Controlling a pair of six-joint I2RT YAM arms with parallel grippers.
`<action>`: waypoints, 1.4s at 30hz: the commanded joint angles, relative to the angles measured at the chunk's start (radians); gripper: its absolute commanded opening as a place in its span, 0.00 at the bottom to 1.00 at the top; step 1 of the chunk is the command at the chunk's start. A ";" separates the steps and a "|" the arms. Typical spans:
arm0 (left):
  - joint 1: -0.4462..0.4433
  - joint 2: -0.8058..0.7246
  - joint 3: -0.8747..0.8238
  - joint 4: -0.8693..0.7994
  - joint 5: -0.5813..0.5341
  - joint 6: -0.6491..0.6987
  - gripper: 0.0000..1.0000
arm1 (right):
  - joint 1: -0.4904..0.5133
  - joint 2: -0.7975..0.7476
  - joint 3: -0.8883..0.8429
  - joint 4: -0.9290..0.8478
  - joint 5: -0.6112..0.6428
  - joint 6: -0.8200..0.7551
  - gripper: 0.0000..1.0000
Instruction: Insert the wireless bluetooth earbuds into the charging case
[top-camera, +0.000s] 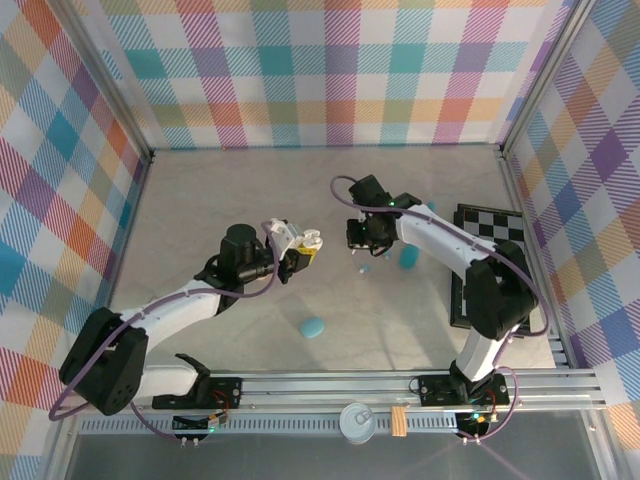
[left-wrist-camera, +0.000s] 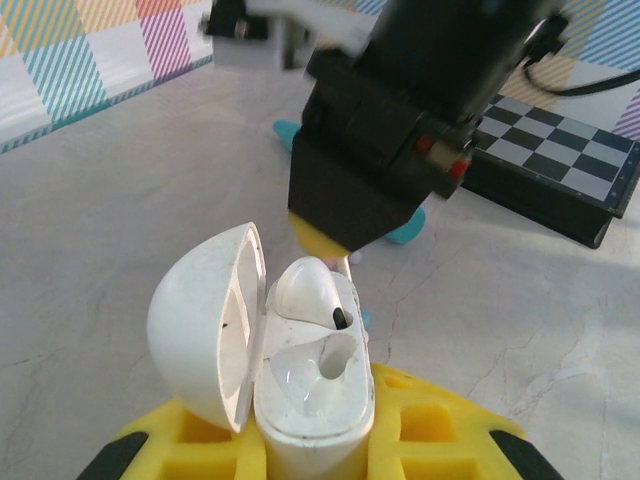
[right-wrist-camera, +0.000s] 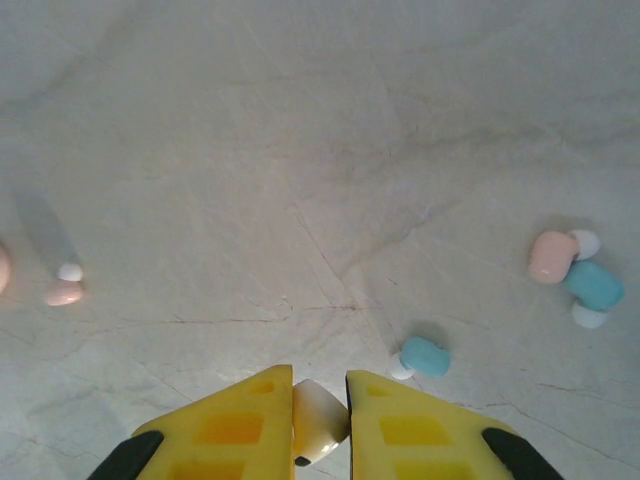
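- Earbud (right-wrist-camera: 318, 425), white, is the one in play. It is pinched in the right gripper, near the case on its right and not yet over it.
- Left gripper (left-wrist-camera: 315, 438): fingers clenched on the base of the white case (left-wrist-camera: 315, 400), held up off the table, left of centre.
- Case contents: the lid (left-wrist-camera: 200, 320) is swung open to the left with nothing in it. The far well seems to hold a seated bud (left-wrist-camera: 305, 290) with a dark spot. The near well (left-wrist-camera: 335, 365) looks vacant.
- Table, near side of centre: a teal case (top-camera: 312, 327) that looks shut, contents hidden.
- Right gripper (right-wrist-camera: 320, 392): fingers grasping the white earbud by its sides, with the bud's end showing between the tips.
- Step in hand, as I judge it: carry the bud over the vacant near well.
  - Line its stem up with the well before lowering, then come straight down.
  - Keep clear of the lid and the seated bud.
  - Release only once the bud sits flush.
  - The left arm should hold the case level throughout.
- Table, by the right gripper, loose buds: a teal bud (right-wrist-camera: 426, 356), then a pink bud (right-wrist-camera: 551, 256) just beside a second teal bud (right-wrist-camera: 595, 285). Another pink bud (right-wrist-camera: 64, 291) lies well apart from them.
- Far right: a checkerboard (top-camera: 490, 225) lying flat on the table.
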 joint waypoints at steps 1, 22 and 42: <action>-0.009 0.037 0.022 0.087 0.021 -0.029 0.00 | 0.000 -0.066 -0.018 0.075 0.023 -0.038 0.17; -0.045 0.261 0.157 0.059 0.174 -0.035 0.00 | 0.006 -0.196 -0.064 0.214 -0.140 -0.144 0.17; -0.056 0.281 0.190 0.067 0.134 -0.068 0.00 | 0.066 -0.177 -0.055 0.193 -0.146 -0.174 0.16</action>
